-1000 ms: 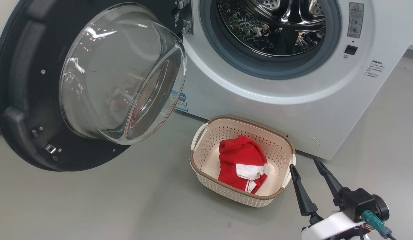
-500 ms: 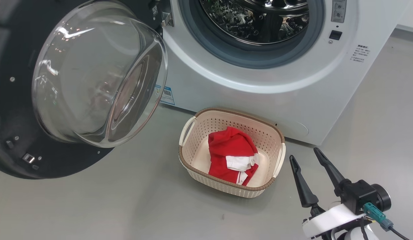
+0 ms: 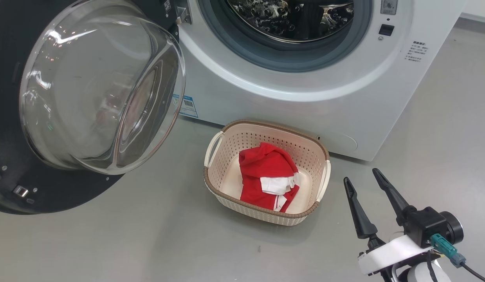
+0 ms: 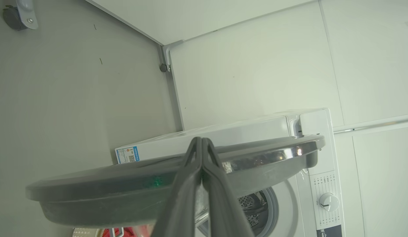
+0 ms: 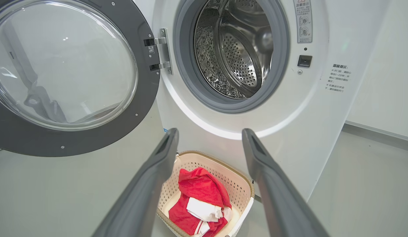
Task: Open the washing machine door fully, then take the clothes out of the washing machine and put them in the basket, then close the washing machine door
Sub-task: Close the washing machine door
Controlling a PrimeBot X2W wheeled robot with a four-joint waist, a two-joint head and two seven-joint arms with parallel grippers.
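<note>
Since door, machine and basket have all drifted together toward the upper left of the head picture over the last second, we log this as camera motion, not as a move of the things. Left of frame: the washing machine door (image 3: 97, 90) stands swung wide, inner face toward us, and is now larger and more cropped by the left edge than a second ago. In the left wrist view the left gripper (image 4: 201, 141) has its two fingers pressed together with nothing between them. Its tips lie across the door's outer rim at frame centre, and we cannot tell whether they touch it or stand just off it. Centre top: the washing machine (image 3: 289, 102), with the drum (image 3: 293, 19) exposed and no fabric in the part we see. Centre: the basket (image 3: 265, 213) sits on the floor (image 3: 148, 243) just in front of the machine. The clothes (image 3: 265, 172) lie bunched inside it, white patch up, placed relative to each other as before. Lower right: the right gripper (image 3: 361, 176) has its jaws spread wide and empty, just beside the basket but apart from it, its place in frame nearly unchanged. Judgement: unloading is done and the robot appears to be turning toward the door. Closing it is the step left, probably a push by the left arm from behind the rim. Watch: the door's lower rim may sweep close over the basket.
</note>
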